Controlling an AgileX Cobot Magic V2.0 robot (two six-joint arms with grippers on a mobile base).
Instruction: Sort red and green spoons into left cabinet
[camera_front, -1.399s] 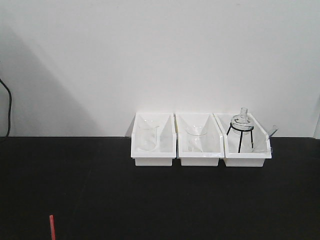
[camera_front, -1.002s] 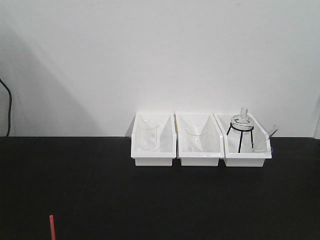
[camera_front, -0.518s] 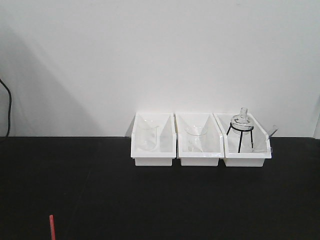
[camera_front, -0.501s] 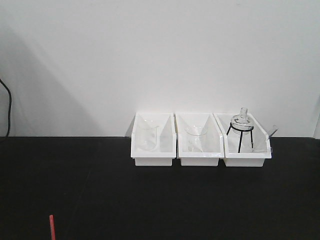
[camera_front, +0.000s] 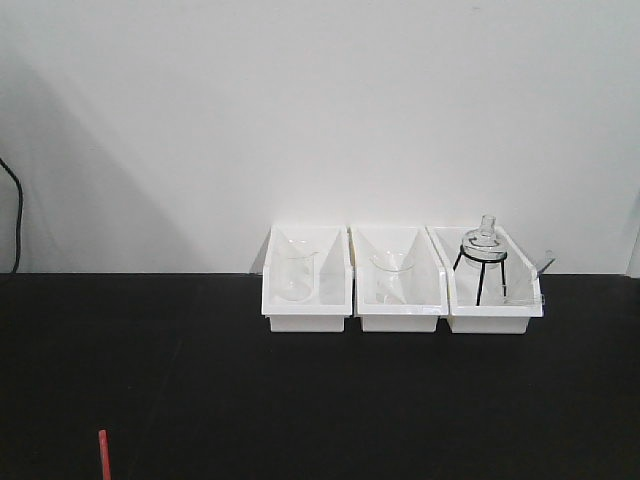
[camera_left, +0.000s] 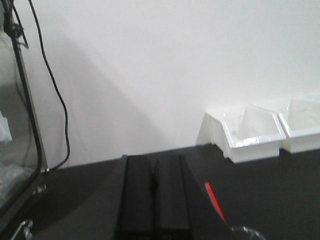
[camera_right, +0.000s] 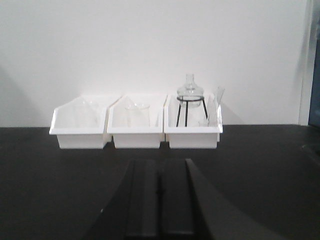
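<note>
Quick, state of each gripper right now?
Left gripper: closed, nothing visible between its fingers.
Right gripper: closed, nothing held.

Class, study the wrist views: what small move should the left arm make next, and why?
Probably open the left gripper and ease it toward the red spoon: the jaws look shut and empty, and the spoon lies on the black counter just beside them.

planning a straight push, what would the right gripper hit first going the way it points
The right gripper would likely meet the white trays first, near where the middle meets the right one. The tabletop before them looks free; depth is unclear.
</note>
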